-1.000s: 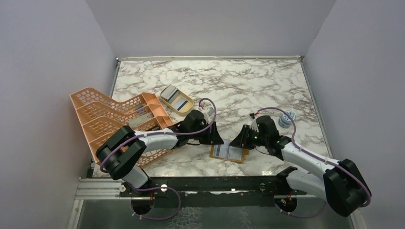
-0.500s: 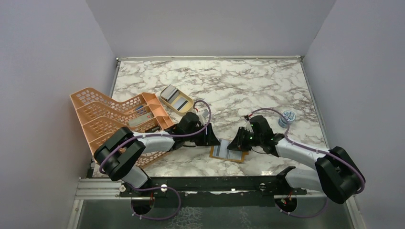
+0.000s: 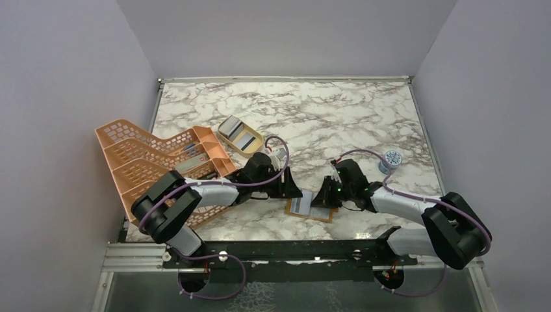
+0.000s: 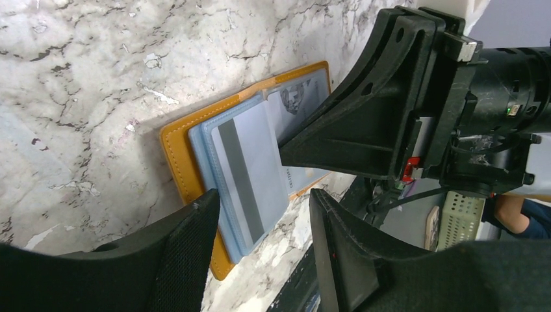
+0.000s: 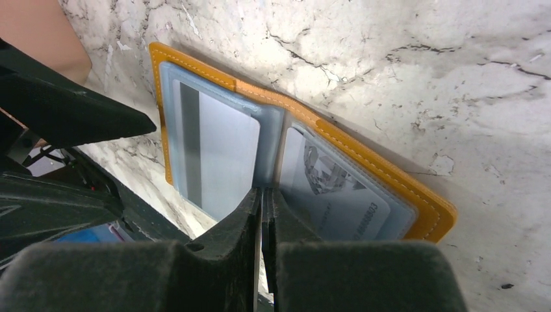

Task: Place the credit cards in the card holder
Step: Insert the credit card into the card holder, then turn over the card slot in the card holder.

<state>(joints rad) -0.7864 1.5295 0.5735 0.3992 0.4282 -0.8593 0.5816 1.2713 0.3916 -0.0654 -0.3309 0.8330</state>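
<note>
- The card holder [image 4: 174, 148] lies open and flat on the marble table [image 3: 338, 117], close to the near edge and between my two pincers. Its orange outside faces down and its grey-blue pockets face up.
- My left pincer [image 4: 265, 195] hangs just over the holder's left half, its fingers [image 4: 169, 260] spread wide. Nothing is gripped between them, and neither finger touches the holder as far as I can see.
- Below that gap lies a striped card [image 5: 214, 153], pale grey with one dark band along its length, on the holder's left half. I cannot tell whether it is tucked into a pocket or only resting on top.
- My right pincer [image 5: 262, 192] is pressed together, its tips down on the holder's centre fold, right between the two halves. I see nothing pinched in the thin slit between the fingers.
- Just past those tips, a printed card [image 5: 338, 195] sits behind the clear pocket of the right half. It shows a faint picture and a row of digits.
- Farther back on the left stands a peach lattice rack [image 3: 140, 159], close beside my left arm.
- Behind the rack's right end is a tan oval dish [image 3: 221, 133] with more pale grey cards [image 3: 242, 139] lying in it, well apart from the holder.
- Over on the right, beyond my right arm, stands a small round blue-and-white object [image 3: 390, 158]. It is too small for me to tell what it is.
</note>
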